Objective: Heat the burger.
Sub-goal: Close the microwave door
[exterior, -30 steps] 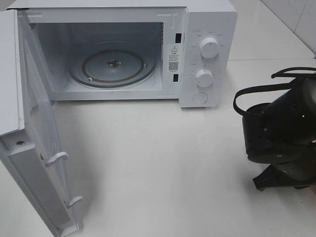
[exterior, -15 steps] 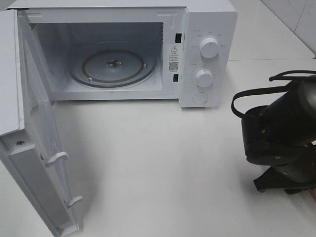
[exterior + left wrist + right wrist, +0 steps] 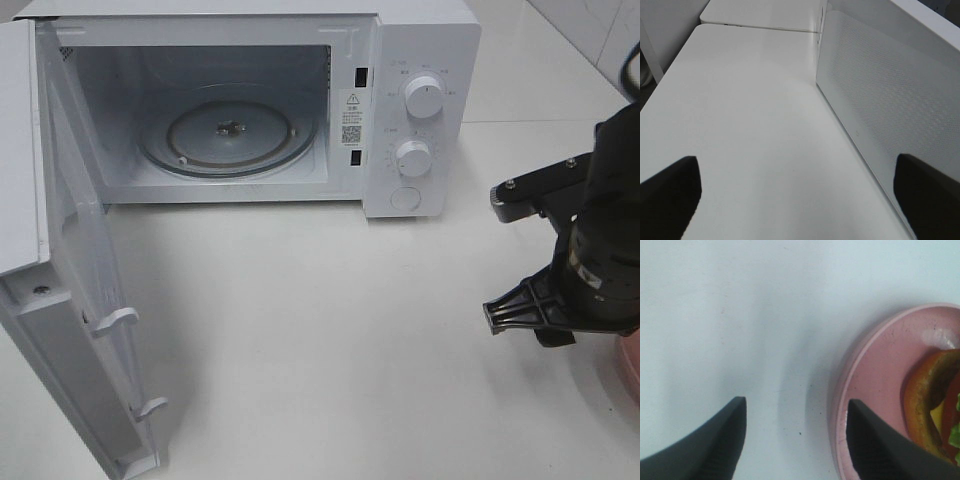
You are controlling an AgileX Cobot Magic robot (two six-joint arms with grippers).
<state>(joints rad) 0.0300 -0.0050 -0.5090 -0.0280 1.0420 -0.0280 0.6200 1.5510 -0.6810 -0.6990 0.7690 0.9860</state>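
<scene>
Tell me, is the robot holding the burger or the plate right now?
No, nothing is held. The right gripper is open over bare table beside the pink plate with the burger. The left gripper is open and empty too.

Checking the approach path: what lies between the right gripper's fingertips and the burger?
In the right wrist view, a strip of the round pink plate separates the right gripper from the golden-brown bun burger with lettuce.

A robotics test bench dressed as a kitchen counter: a white microwave [image 3: 250, 105] with two dials stands at 12 o'clock on a bare white tabletop [image 3: 320, 330], its door [image 3: 75, 300] swung wide at 9 o'clock, pale wall tiles [image 3: 600, 30] at 2 o'clock. A black robot arm [image 3: 590, 250] at 3 o'clock marks it as a lab rather than a home.
</scene>
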